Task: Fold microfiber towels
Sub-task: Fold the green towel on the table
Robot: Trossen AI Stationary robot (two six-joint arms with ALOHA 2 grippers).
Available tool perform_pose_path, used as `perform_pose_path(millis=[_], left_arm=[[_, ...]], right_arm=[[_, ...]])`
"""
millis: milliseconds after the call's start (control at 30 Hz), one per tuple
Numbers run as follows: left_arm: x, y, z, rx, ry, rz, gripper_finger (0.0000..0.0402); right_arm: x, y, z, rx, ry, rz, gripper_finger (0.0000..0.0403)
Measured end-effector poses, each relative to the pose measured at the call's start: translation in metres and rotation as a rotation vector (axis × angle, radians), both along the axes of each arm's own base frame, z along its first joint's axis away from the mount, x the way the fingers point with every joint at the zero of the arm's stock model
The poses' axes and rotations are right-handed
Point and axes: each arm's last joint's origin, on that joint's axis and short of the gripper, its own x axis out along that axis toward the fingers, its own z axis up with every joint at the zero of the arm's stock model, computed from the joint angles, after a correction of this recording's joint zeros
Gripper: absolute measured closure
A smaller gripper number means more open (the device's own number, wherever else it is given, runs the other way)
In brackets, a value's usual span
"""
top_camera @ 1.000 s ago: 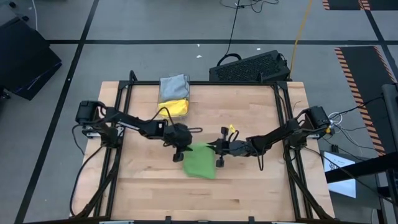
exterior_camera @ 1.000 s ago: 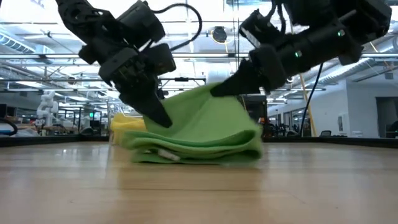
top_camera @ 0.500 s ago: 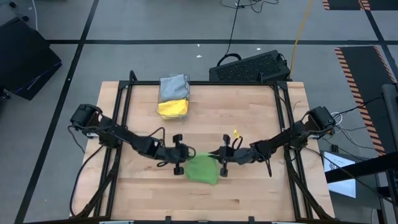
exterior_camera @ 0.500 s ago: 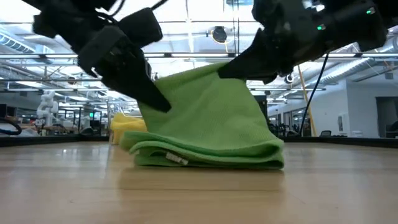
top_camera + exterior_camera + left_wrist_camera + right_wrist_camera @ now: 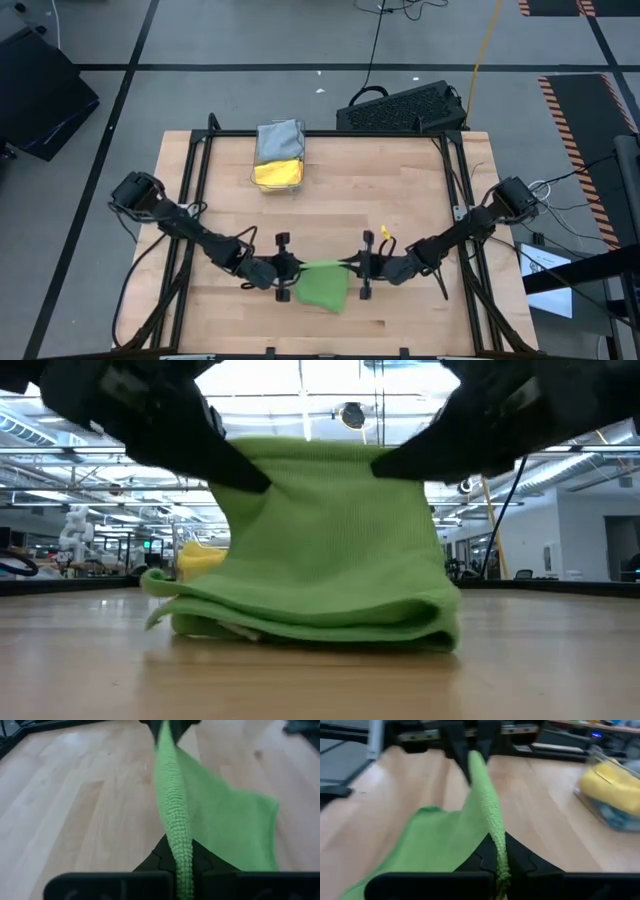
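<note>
- The left gripper (image 5: 291, 268) is seen pressed together on one upper corner of the bright green towel (image 5: 323, 285); in the left wrist view the cloth's edge (image 5: 175, 820) is pinched between the dark fingers (image 5: 161, 861).
- The right gripper (image 5: 352, 264) is likewise clamped on the opposite upper corner, the green edge (image 5: 487, 815) being gripped between its own fingers (image 5: 517, 857).
- The top edge of the towel is held taut between the two grippers above the table (image 5: 400, 190), while its lower part is draped in folds on the wood, as shown in the low view (image 5: 330, 560).
- The towel is placed near the front middle of the table, with the left arm reaching in from the left side and the right arm from the right.
- Toward the back of the table, well apart from the grippers, a clear plastic bin (image 5: 277, 177) is pictured holding a yellow towel (image 5: 277, 172), with a grey towel (image 5: 279, 138) lying just behind it.
</note>
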Motion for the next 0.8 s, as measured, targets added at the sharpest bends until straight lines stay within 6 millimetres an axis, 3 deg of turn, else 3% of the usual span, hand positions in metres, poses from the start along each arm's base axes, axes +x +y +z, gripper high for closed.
perform_pose_path(millis=[100, 233, 333, 467, 800], left_arm=[[0.004, 0.005, -0.005, 0.047, 0.014, 0.001, 0.0392], [0.013, 0.028, -0.013, 0.177, 0.043, 0.101, 0.0387], [0.019, 0.047, -0.010, 0.277, 0.037, 0.178, 0.0395], [0.023, 0.061, -0.003, 0.311, 0.033, 0.185, 0.0388], [0.011, 0.028, -0.008, 0.234, 0.080, -0.044, 0.0389]], right_arm=[[0.003, -0.006, -0.005, -0.029, 0.000, -0.069, 0.0399], [0.007, -0.021, -0.005, -0.215, 0.013, -0.169, 0.0399], [0.010, -0.032, -0.001, -0.352, 0.026, -0.241, 0.0399], [0.012, -0.040, -0.002, -0.375, 0.051, -0.256, 0.0399], [0.007, -0.018, -0.018, -0.208, 0.083, -0.091, 0.0399]])
